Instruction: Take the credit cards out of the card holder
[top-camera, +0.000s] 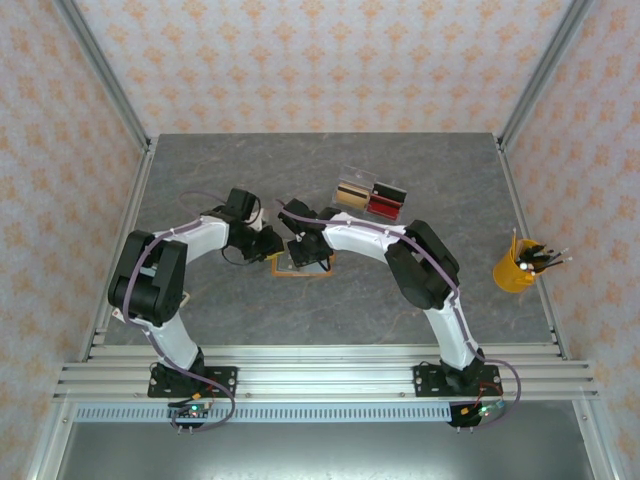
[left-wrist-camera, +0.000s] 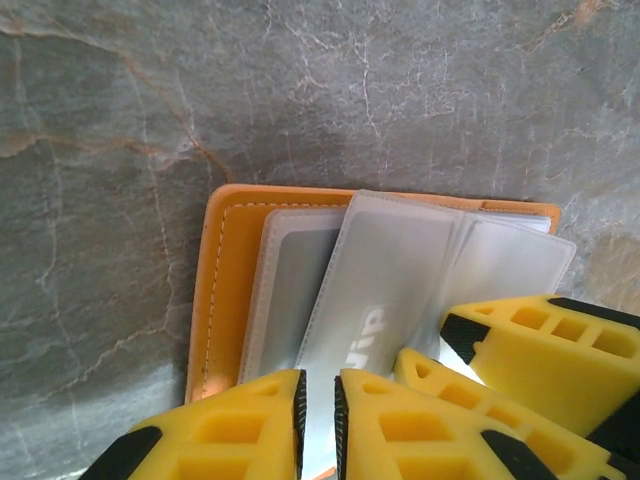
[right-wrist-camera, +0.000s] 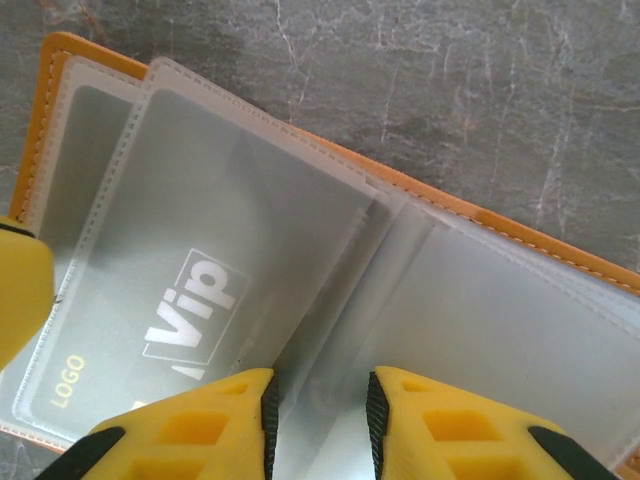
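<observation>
Left wrist view is showing me the left gripper (left-wrist-camera: 318, 420) nearly closed, empty, over a clear sleeve (left-wrist-camera: 390, 270) of the open card holder (left-wrist-camera: 222, 290), which is lying mid-way across the table (left-wrist-camera: 100, 150). Meanwhile the right gripper (right-wrist-camera: 320, 420) is straddling the sleeve fold, jaws apart. The credit cards (right-wrist-camera: 190, 300) are all sitting sleeved, so I'm judging extraction as barely beginning.

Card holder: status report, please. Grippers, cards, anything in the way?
Left gripper part open over the sleeves, empty. Right gripper part open astride the clear sleeves. Card holder open flat on table, cards not yet out. Nothing blocking.
</observation>
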